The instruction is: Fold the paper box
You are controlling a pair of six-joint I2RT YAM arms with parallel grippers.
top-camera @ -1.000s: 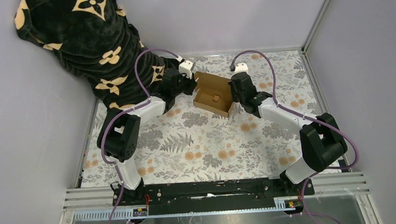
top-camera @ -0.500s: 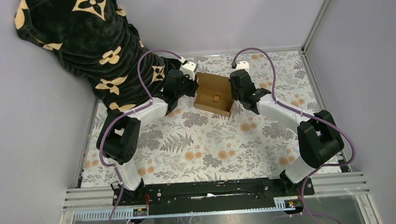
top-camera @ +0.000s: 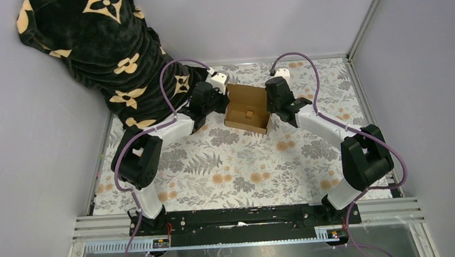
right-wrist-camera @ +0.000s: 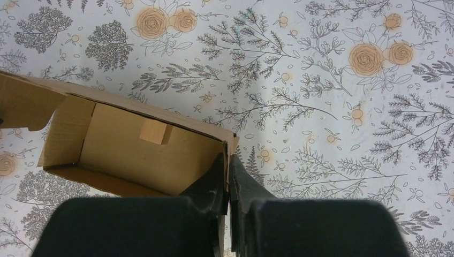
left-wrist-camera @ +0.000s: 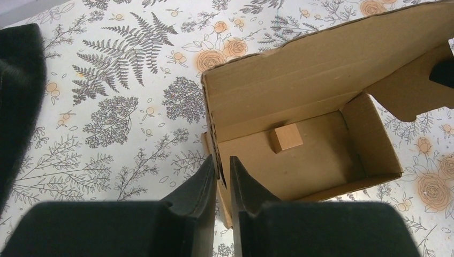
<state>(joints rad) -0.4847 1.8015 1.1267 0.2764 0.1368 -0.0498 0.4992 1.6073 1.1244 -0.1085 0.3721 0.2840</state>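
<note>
Both arms reach forward and bend inward, wrists facing each other; the left gripper (left-wrist-camera: 222, 165) is closed to a narrow slit, pinching the near end wall of the paper box (top-camera: 239, 107); the right gripper (right-wrist-camera: 227, 160) is clamped almost fully on the opposite end wall; the box sits between the two grippers on the floral tablecloth (top-camera: 233, 164), mouth upward, its long axis running from one gripper to the other; its far long side stands taller; a small tan block (left-wrist-camera: 285, 137) lies inside.

Plain lilac walls (top-camera: 266, 19) enclose a floral-print table cover (top-camera: 227, 164). Behind and left of the left claw (left-wrist-camera: 221, 166), dark flower-patterned fabric (top-camera: 100, 41), perhaps a blanket, fills the corner.
</note>
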